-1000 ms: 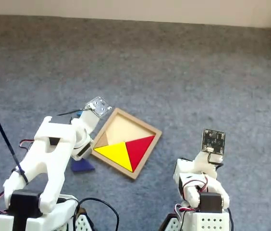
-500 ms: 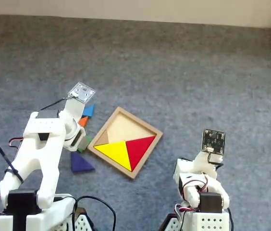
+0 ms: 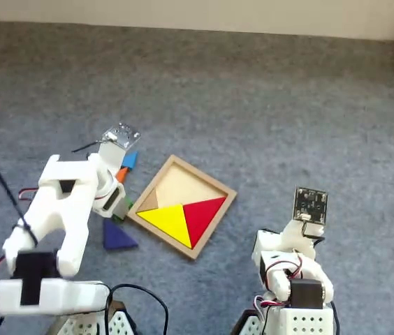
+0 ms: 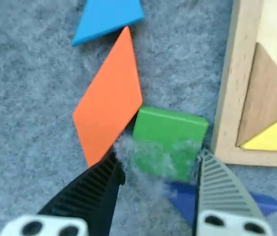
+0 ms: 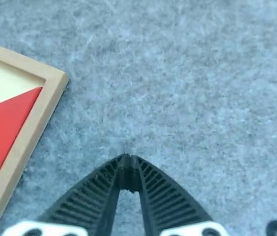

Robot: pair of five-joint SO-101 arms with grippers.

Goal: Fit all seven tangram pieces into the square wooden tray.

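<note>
Because the green square [image 4: 170,137] lies just left of the tray [image 4: 225,98], my left end effector [image 4: 159,160] straddles it wide open, gripping nothing. My right end effector [image 5: 128,169] rests closed, empty.

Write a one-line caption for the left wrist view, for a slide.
Left gripper, open, fingers either side of the green square, between the orange parallelogram and the wooden tray.

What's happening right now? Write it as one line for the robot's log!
left pincer: open, straddling green square | right pincer: shut, over carpet | tray: holds yellow triangle, red triangle, brown triangle
</note>
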